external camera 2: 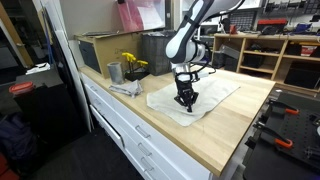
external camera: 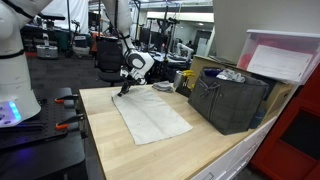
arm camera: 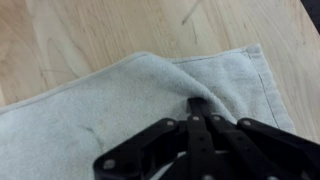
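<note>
The towel (external camera: 150, 115), spread flat in the middle of the wooden surface (external camera: 105, 142), looks soft, limp and light, best taken by a bunched fold near a corner, where the claw (arm camera: 197, 103), pressed together, pinches a pucker of it.

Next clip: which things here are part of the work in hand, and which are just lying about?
In hand: towel, spread on the table; fingers, shut on a fold of it.
Lying about: dark crate; metal cup; pink box.
</note>
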You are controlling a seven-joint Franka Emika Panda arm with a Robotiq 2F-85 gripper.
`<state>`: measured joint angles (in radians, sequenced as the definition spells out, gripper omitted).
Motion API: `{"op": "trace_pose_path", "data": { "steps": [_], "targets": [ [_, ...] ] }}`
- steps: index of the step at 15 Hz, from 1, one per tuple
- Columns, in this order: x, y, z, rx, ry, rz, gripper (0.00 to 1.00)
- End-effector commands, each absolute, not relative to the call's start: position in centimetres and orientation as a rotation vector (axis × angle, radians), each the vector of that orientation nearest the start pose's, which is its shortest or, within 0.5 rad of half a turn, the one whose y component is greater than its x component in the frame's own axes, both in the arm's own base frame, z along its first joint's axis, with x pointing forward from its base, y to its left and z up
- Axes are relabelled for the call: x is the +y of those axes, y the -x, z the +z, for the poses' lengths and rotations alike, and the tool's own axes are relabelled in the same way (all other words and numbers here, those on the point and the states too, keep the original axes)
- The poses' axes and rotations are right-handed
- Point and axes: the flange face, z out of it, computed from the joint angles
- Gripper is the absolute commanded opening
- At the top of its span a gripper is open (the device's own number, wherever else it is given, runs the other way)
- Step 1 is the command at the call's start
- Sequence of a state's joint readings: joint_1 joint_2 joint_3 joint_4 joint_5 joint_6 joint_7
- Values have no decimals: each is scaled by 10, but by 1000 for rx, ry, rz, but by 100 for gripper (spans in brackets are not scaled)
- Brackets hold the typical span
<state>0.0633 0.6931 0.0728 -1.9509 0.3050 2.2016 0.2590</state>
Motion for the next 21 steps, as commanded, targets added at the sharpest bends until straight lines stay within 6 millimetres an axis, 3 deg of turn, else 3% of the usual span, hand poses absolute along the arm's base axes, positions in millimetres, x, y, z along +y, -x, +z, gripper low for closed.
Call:
{"op": "trace_pose_path", "data": {
  "steps": [1,5,10,21],
  "targets": [
    [82,-543,99,527,2884,641,0],
    [53,-568,123,585,2954,403,0],
    [-4,-592,140,693,3060,96,0],
    [-129,-605,145,1167,3045,-151,0]
  ]
}}
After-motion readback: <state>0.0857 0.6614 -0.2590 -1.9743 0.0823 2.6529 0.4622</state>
